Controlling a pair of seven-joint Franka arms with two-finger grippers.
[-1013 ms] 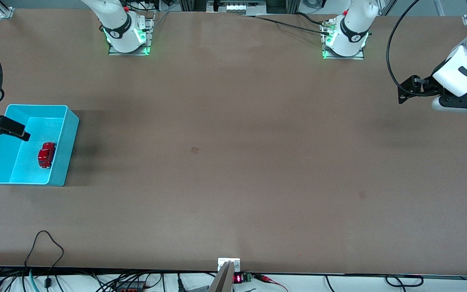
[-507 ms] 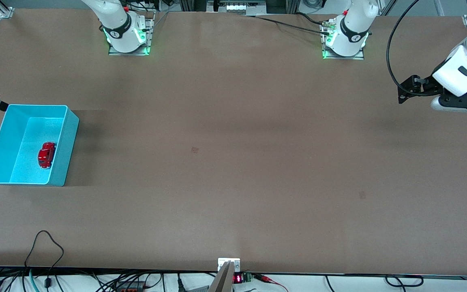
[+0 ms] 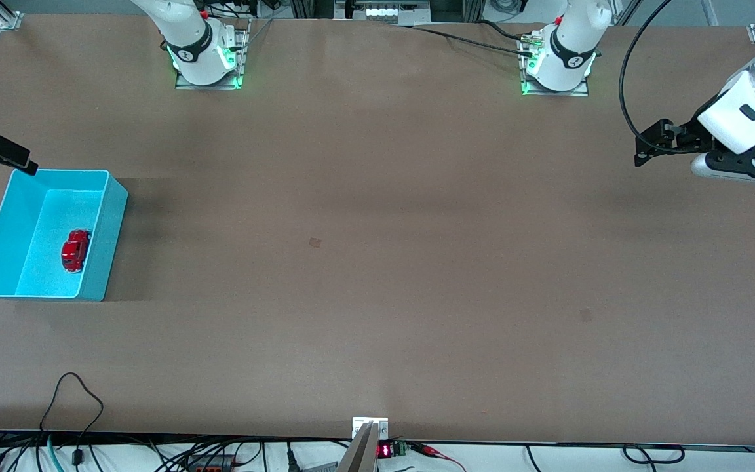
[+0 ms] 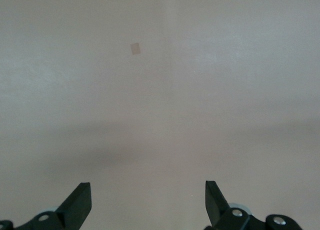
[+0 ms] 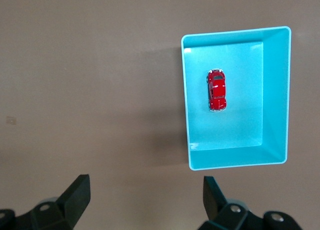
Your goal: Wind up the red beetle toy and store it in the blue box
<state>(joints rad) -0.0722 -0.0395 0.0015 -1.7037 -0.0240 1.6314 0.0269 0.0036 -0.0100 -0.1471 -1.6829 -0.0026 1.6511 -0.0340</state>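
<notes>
Table (image 3: 377, 262): red beetle toy (image 3: 75, 250) below right end effector (image 5: 145, 197)

No readable text, labels or brand names showing anywhere. A small red LED display (image 3: 384, 450) is glowing at the near edge of the surface (image 3: 377, 262), mid-length, but its digits are too small to make out. Dark bands on the arm bases (image 3: 192, 51) are carrying marks, also illegible.

Both arms wear glossy white shells with black joint bands. Green lights glow at their bases (image 3: 208, 62). Black fingers (image 4: 77, 202) carry silver screws.
</notes>
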